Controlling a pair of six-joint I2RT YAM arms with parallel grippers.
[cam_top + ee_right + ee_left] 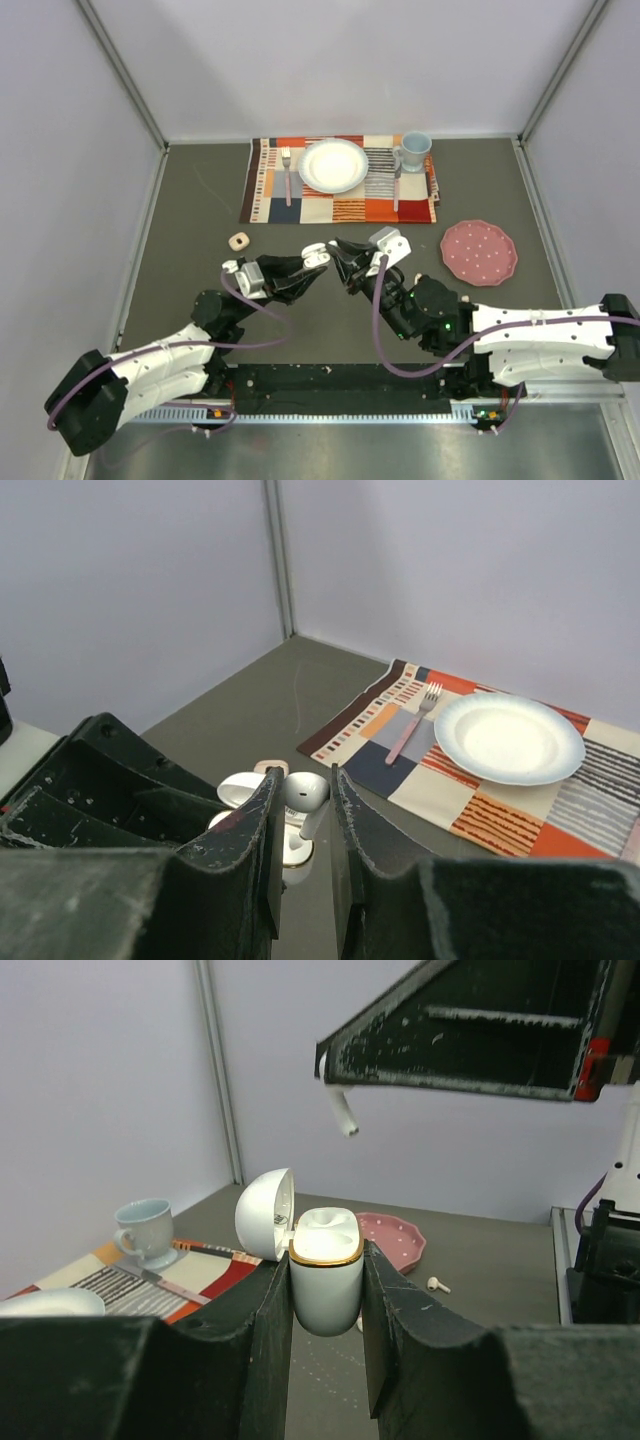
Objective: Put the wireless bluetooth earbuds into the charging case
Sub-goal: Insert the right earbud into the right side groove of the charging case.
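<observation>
My left gripper (316,260) (326,1260) is shut on the white charging case (326,1282) and holds it upright above the table. The case has a gold rim, and its lid (264,1214) is swung open to the left. My right gripper (338,252) (305,780) is shut on a white earbud (307,794). The earbud's stem (343,1112) points down, a short way above the open case (291,846) and apart from it. A second earbud (437,1284) lies on the table near the pink plate (396,1239).
A striped placemat (340,182) at the back carries a white plate (333,165), a fork (287,172) and a blue cup (414,150). The pink dotted plate (479,251) lies at the right. A small beige rounded-square case (238,241) sits left of the grippers.
</observation>
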